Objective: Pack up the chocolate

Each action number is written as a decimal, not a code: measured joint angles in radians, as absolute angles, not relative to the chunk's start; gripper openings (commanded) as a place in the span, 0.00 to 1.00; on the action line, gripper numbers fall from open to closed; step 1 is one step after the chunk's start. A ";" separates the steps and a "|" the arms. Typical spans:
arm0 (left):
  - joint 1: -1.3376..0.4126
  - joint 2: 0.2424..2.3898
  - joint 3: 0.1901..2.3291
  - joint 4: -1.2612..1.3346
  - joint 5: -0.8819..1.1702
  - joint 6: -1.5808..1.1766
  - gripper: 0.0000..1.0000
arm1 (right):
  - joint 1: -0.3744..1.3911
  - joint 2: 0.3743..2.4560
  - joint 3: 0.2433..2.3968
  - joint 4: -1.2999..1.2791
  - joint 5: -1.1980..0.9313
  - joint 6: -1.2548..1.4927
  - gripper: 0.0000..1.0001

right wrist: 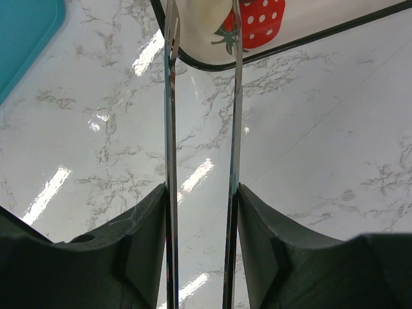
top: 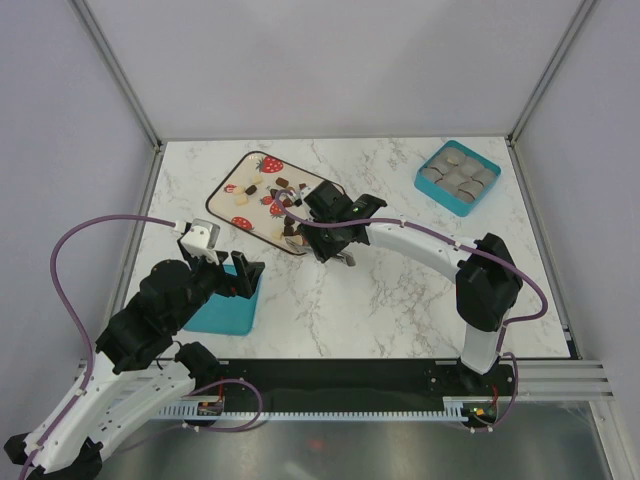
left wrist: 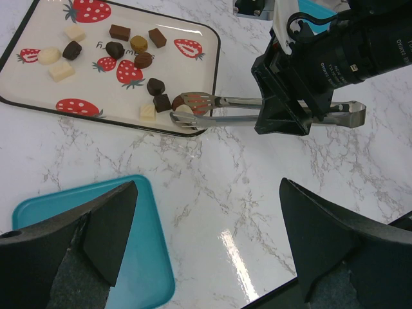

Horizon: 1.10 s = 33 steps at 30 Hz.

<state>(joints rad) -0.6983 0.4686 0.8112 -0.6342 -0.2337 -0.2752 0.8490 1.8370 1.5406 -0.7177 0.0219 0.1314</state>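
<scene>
Showing the pick-up step of packing: the right claw (right wrist: 203, 193) is clamped on a pair of metal tongs (left wrist: 219, 118), whose tips reach over the near rim of the strawberry-print tray (left wrist: 90, 80); a cream piece (right wrist: 203, 13) lies between the two blades just inside that rim, with a brown piece (left wrist: 182, 102) touching it in the left wrist view; whether the blades pinch it cannot be told. The chocolate (left wrist: 155, 85) lies loose on the tray, with dark, light brown and cream pieces scattered from the tips toward 10 o'clock; the tray sits at about 11 o'clock on the marble desk (top: 400, 290). The left claw (left wrist: 207, 187) is spread wide and holds nothing; it hovers over a flat teal lid (left wrist: 96, 219) at 8 o'clock on the desk. A teal box (top: 462, 207) with grey cells stands at 2 o'clock, well apart from the tray; whether any cell holds chocolate is too small to tell; with so many pieces on the tray, packing appears far from done. Judged next move: squeeze the tongs onto the one piece without catching its neighbour, lift clear of the rim, then carry it toward 2 o'clock, probably to the box, keeping the squeeze even, since so small a piece may slip from smooth blades.
</scene>
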 measured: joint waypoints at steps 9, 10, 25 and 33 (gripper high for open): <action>-0.698 0.468 0.811 -0.634 -0.234 -0.275 1.00 | 0.849 1.840 1.541 -0.711 0.014 0.136 0.50; -0.698 0.468 0.811 -0.634 -0.234 -0.275 1.00 | 0.849 1.840 1.541 -0.712 0.014 0.137 0.50; -0.698 0.464 0.811 -0.635 -0.234 -0.275 1.00 | 0.849 1.870 1.542 -0.720 -0.003 0.145 0.40; -0.698 0.464 0.811 -0.634 -0.234 -0.275 1.00 | 0.849 1.848 1.597 -0.757 0.020 0.153 0.38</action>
